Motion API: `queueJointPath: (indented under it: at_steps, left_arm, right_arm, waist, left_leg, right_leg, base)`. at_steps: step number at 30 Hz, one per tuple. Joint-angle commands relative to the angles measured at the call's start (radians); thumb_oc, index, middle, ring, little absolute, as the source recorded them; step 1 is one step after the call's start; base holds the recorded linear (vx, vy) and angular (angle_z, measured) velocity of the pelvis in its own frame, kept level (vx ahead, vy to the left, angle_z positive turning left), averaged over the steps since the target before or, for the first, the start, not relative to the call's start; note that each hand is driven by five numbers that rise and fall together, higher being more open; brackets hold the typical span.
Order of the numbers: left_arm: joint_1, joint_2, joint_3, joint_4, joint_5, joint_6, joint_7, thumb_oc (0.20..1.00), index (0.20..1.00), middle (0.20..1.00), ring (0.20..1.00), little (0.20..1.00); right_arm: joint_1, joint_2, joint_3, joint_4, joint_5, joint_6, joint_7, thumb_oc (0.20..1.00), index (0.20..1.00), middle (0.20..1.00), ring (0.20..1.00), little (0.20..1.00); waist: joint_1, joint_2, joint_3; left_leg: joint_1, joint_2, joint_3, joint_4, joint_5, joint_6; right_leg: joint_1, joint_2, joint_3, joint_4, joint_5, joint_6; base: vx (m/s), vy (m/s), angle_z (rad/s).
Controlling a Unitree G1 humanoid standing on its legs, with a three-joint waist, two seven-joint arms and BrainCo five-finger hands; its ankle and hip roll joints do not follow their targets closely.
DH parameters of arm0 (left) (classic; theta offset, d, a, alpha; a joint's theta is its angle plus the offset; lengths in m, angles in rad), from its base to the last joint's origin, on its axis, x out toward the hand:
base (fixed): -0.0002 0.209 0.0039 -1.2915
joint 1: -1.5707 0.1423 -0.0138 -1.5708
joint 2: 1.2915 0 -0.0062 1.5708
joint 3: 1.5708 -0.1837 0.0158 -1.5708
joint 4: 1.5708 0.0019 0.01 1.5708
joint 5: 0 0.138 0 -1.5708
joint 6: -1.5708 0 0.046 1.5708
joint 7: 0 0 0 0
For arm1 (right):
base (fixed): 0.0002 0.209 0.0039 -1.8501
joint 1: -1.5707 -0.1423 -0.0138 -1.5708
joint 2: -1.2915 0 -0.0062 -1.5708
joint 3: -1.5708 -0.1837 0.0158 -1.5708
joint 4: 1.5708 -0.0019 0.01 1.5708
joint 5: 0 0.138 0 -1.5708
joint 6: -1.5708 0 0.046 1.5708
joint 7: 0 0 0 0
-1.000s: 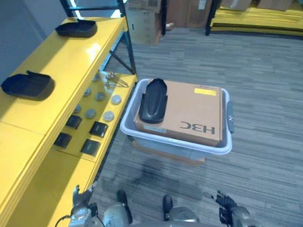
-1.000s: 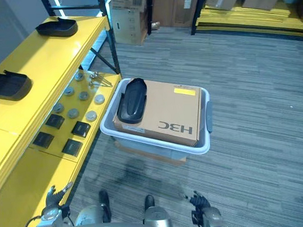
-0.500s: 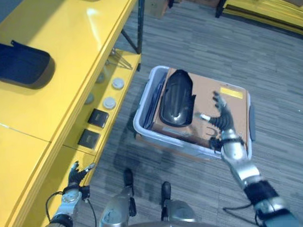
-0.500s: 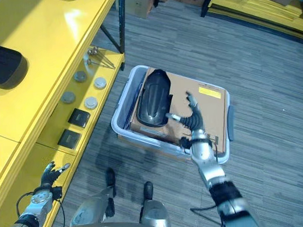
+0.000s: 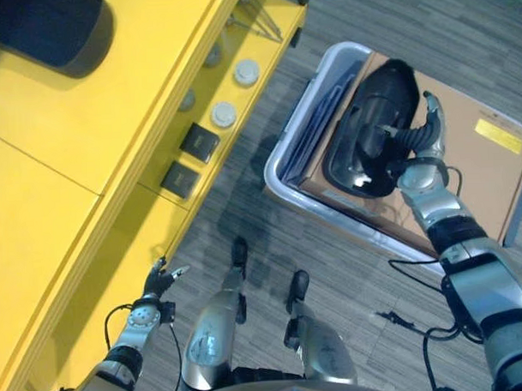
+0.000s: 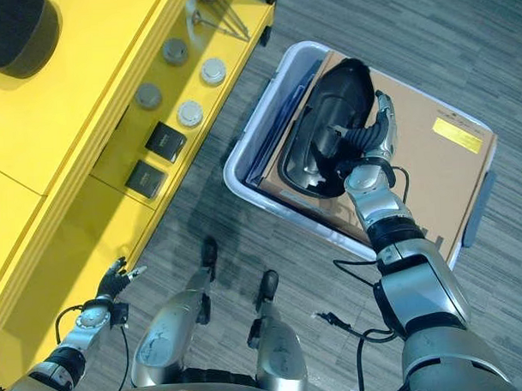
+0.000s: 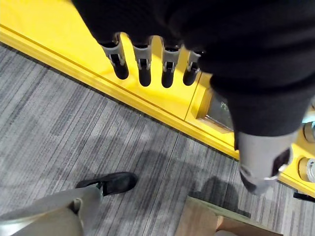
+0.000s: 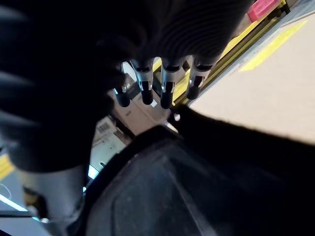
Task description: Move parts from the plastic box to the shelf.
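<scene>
Centre right, the right hand (image 6: 368, 145) is moving in, spread, at the right edge of the black part (image 6: 325, 137) in the box (image 6: 242, 157), apparently not gripping; the left hand (image 5: 157, 277) hangs relaxed, lower left.

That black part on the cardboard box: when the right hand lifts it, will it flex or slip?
The black part looks like a rigid moulded shell, so it probably won't flex. Its surface shows a glossy highlight, so it may slip against the right hand. Being long and curved, it could tilt if lifted from one side.
</scene>
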Motion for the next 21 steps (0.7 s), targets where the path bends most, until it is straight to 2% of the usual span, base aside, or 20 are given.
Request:
queueJointPath:
  at_steps: [1,2,3,5,7,11,12,13,16,21]
  left_arm:
    - [-0.017,0.015,-0.021,0.026,-0.022,-0.023,-0.004,1.0,1.0,1.0,1.0,1.0]
    - [-0.02,0.017,-0.022,0.023,-0.022,-0.022,-0.007,1.0,1.0,1.0,1.0,1.0]
    - [-0.027,0.015,-0.024,0.014,-0.018,-0.021,-0.01,1.0,1.0,1.0,1.0,1.0]
    - [-0.03,0.015,-0.025,0.012,-0.021,-0.025,-0.013,1.0,1.0,1.0,1.0,1.0]
    - [-0.039,0.006,-0.034,0.001,-0.029,-0.032,-0.01,1.0,1.0,1.0,1.0,1.0]
    - [-0.049,-0.005,-0.046,-0.02,-0.03,-0.033,-0.008,1.0,1.0,1.0,1.0,1.0]
    - [-0.051,-0.006,-0.049,-0.022,-0.032,-0.033,-0.009,1.0,1.0,1.0,1.0,1.0]
    - [-0.055,-0.006,-0.057,-0.024,-0.035,-0.031,-0.015,1.0,1.0,1.0,1.0,1.0]
    - [-0.054,-0.005,-0.058,-0.028,-0.035,-0.026,-0.02,1.0,1.0,1.0,1.0,1.0]
    - [-0.035,-0.005,-0.054,-0.034,-0.027,-0.038,-0.016,1.0,1.0,1.0,1.0,1.0]
  right_arm:
    - [-0.018,-0.059,0.054,-0.008,0.015,0.052,0.011,1.0,1.0,1.0,1.0,1.0]
    - [-0.017,-0.055,0.057,0.004,0.023,0.078,0.023,1.0,1.0,1.0,1.0,1.0]
    - [-0.01,-0.036,0.065,0.024,0.01,0.142,0.03,1.0,1.0,1.0,1.0,1.0]
    - [-0.006,-0.028,0.072,0.039,0.012,0.176,0.037,1.0,1.0,1.0,1.0,1.0]
    - [0.015,0.0,0.087,0.08,0.022,0.242,0.001,1.0,1.0,1.0,1.0,1.0]
    - [0.043,0.045,0.081,0.156,0.056,0.281,-0.043,1.0,1.0,1.0,1.0,1.0]
    - [0.046,0.052,0.076,0.176,0.069,0.277,-0.045,0.718,0.718,0.718,0.718,0.718]
    - [0.058,0.072,0.055,0.231,0.099,0.258,-0.027,0.2,0.2,0.2,0.2,0.2]
    - [0.07,0.086,0.043,0.255,0.118,0.243,-0.035,0.2,0.2,0.2,0.2,0.2]
    - [0.109,0.101,0.009,0.258,0.194,0.157,-0.044,0.2,0.2,0.2,0.2,0.2]
  waist:
    - [-0.016,-0.025,-0.034]
    - [-0.015,-0.025,-0.031]
    - [-0.016,-0.022,-0.024]
    - [-0.017,-0.021,-0.02]
    - [-0.021,-0.016,-0.017]
    - [-0.022,-0.006,-0.019]
    - [-0.022,-0.003,-0.02]
    - [-0.022,0.005,-0.024]
    - [-0.022,0.01,-0.029]
    - [-0.029,0.014,-0.047]
  left_leg:
    - [-0.011,0.003,0.006,0.148,-0.21,-0.032]
    - [-0.011,0.003,0.003,0.145,-0.209,-0.032]
    - [-0.003,0.004,0.001,0.134,-0.208,-0.032]
    - [0.001,0.005,0.002,0.128,-0.208,-0.031]
    - [0.013,0.008,0.003,0.112,-0.206,-0.031]
    - [0.028,0.01,0.005,0.096,-0.203,-0.031]
    - [0.03,0.01,0.005,0.094,-0.203,-0.031]
    - [0.039,0.011,0.003,0.087,-0.201,-0.031]
    - [0.049,0.012,0.002,0.08,-0.2,-0.032]
    - [0.082,0.017,0.003,0.063,-0.2,-0.036]
  right_leg:
    - [-0.052,-0.045,0.03,0.039,-0.034,-0.015]
    - [-0.056,-0.046,0.028,0.043,-0.034,-0.014]
    - [-0.063,-0.046,0.027,0.05,-0.034,-0.013]
    - [-0.066,-0.048,0.026,0.053,-0.034,-0.012]
    - [-0.071,-0.049,0.025,0.06,-0.035,-0.014]
    - [-0.075,-0.052,0.019,0.066,-0.034,-0.015]
    - [-0.075,-0.053,0.017,0.066,-0.033,-0.015]
    - [-0.073,-0.055,0.012,0.068,-0.033,-0.016]
    - [-0.07,-0.056,0.01,0.067,-0.031,-0.017]
    - [-0.057,-0.057,0.003,0.065,-0.029,-0.018]
  base:
    - [-0.01,-0.009,0.09]
    - [0.0,-0.003,0.04]
    - [0.0,0.0,0.0]
    - [0.0,0.0,0.0]
    - [0.0,0.0,0.0]
    - [0.0,0.0,0.0]
    - [0.0,0.0,0.0]
    - [0.0,0.0,0.0]
    - [0.0,0.0,0.0]
    - [0.0,0.0,0.0]
